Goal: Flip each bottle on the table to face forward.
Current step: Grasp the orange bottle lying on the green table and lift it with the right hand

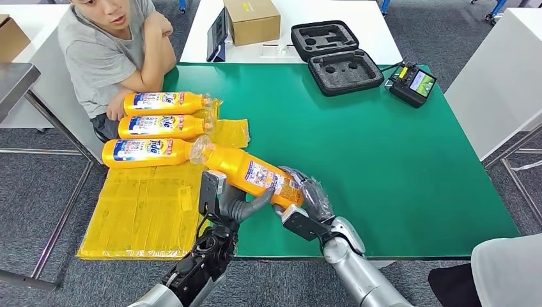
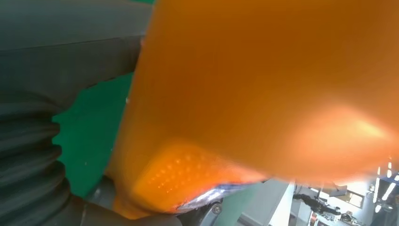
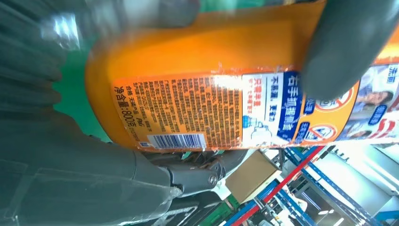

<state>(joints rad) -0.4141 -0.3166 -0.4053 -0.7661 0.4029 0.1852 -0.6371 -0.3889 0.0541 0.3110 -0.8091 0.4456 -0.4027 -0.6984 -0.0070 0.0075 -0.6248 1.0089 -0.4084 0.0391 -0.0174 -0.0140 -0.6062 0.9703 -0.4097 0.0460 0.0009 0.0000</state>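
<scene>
Fingers of the right hand [image 1: 305,197] are wrapped around the base end of an orange Tide bottle [image 1: 250,171], and the left hand [image 1: 235,203] is open under its middle, thumb against its side; the bottle is held tilted just above the green table [image 1: 396,153], cap end toward the yellow mat [image 1: 137,211]. Three more Tide bottles [image 1: 156,126] are laid side by side at the mat's far end with front labels up, beside a seated person [image 1: 112,45]. On the held bottle the back label with barcode [image 3: 176,140] is turned up, so the flip is judged unfinished: a roll about its long axis is called for, then placement beside the others. The bottle's front face is hidden. The left wrist view is blurred orange, so that hand's fingertips cannot be made out.
</scene>
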